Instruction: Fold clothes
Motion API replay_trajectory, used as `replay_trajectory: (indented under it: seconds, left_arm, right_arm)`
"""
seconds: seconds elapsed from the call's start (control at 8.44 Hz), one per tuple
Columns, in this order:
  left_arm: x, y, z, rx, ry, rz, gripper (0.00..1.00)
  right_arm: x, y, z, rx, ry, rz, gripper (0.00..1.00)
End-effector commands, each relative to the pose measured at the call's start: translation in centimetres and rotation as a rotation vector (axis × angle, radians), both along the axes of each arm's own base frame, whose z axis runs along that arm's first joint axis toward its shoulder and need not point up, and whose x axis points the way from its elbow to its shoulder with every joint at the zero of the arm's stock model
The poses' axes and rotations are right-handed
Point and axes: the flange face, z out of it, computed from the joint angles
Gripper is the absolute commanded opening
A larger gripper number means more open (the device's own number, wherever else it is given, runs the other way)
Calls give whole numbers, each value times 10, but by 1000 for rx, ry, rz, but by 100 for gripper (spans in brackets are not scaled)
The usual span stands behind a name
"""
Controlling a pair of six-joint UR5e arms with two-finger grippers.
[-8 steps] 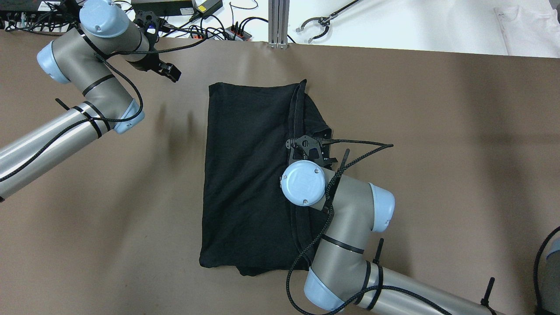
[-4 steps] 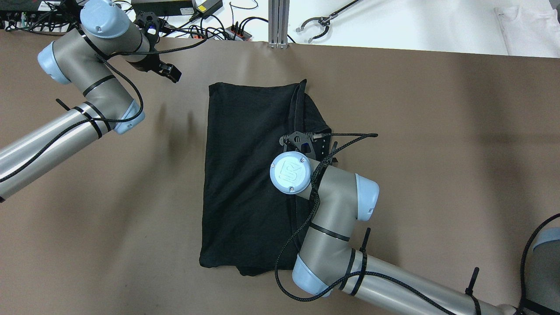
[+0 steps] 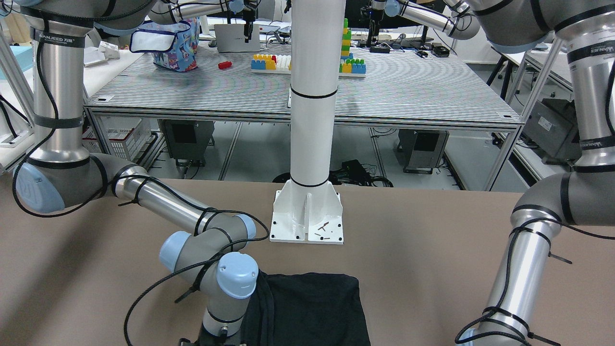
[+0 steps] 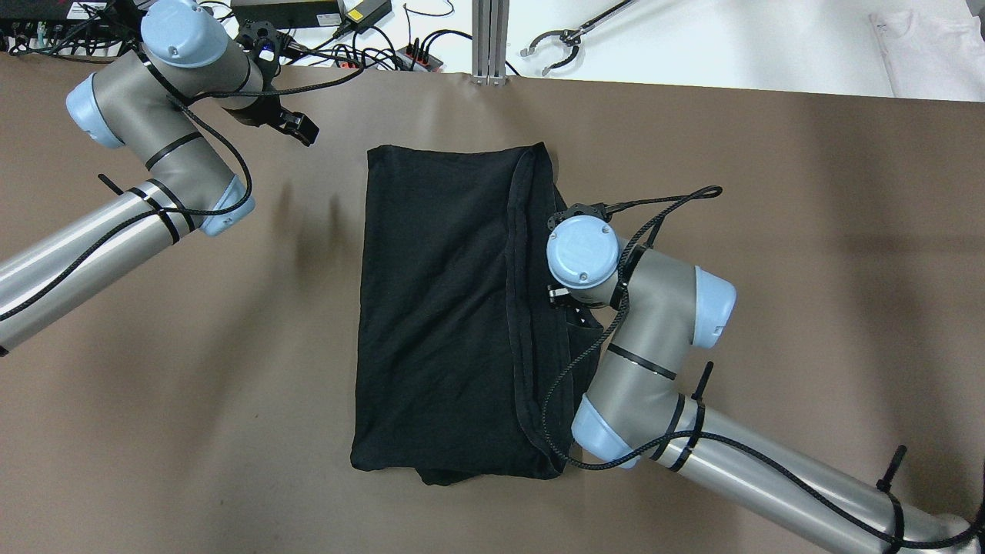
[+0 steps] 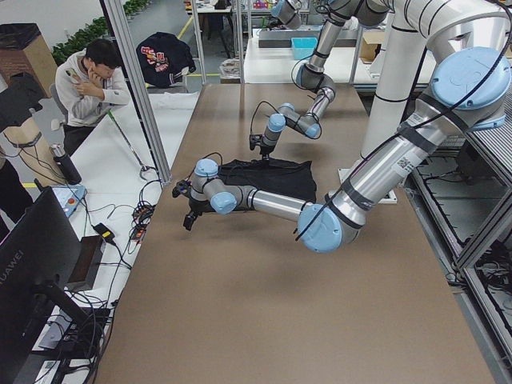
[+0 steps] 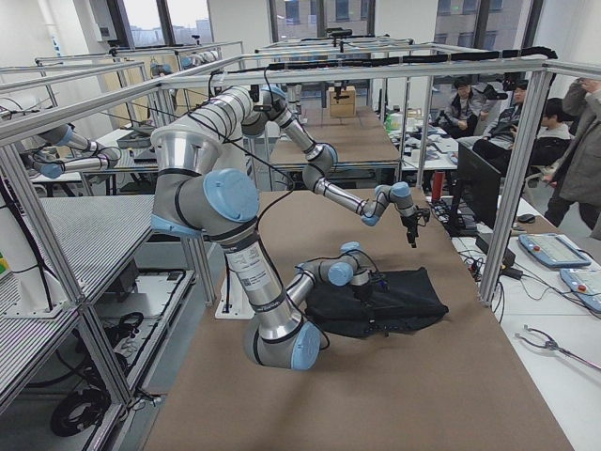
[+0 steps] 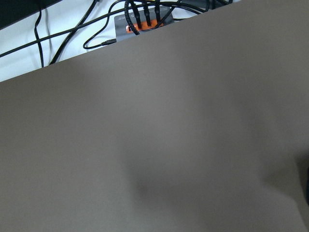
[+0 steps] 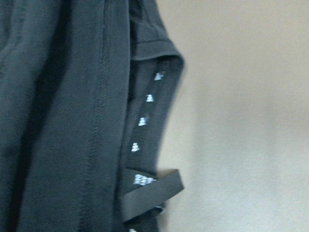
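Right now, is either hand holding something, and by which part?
The left hand holds nothing visible. The right hand is at the right edge of the thin black cloth, but its fingers are hidden: cannot tell.

Silver left arm [image 4: 69,246] and right arm [image 4: 769,477], pale-blue caps [image 4: 582,250], black cables [image 4: 677,198].

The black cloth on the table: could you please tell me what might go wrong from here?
1. The right arm's loose cable droops across the black cloth at its near right corner; as the arm moves, it could snag and drag the folded edge.
2. The arm's wrist sits over the cloth's right edge, so withdrawing might lift the top layer.
3. An under-layer pokes out along the near edge, so further folds may come out uneven.
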Motion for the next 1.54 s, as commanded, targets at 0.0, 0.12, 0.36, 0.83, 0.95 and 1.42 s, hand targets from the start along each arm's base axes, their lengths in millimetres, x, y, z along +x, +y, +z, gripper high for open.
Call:
replay_trajectory:
  seconds: [0.0, 0.12, 0.36, 0.83, 0.95, 1.42]
  left_arm:
    - [5, 3, 4, -3, -4, 8, 100]
    - [5, 4, 4, -3, -4, 8, 100]
    - [5, 4, 3, -2, 0, 8, 100]
    - [5, 4, 4, -4, -3, 7, 100]
    - [5, 4, 3, -4, 0, 5, 100]
    - [7, 5, 3, -5, 0, 7, 100]
  right_arm:
    - [51, 8, -5, 33, -46, -18, 94]
    - [59, 20, -39, 31, -134, -17, 95]
    - [48, 38, -78, -30, -243, -4, 94]
    - [-47, 146, -90, 65, -182, -108, 89]
    - [-57, 163, -86, 81, -141, -145, 84]
    - [-71, 187, -77, 215, -24, -300, 69]
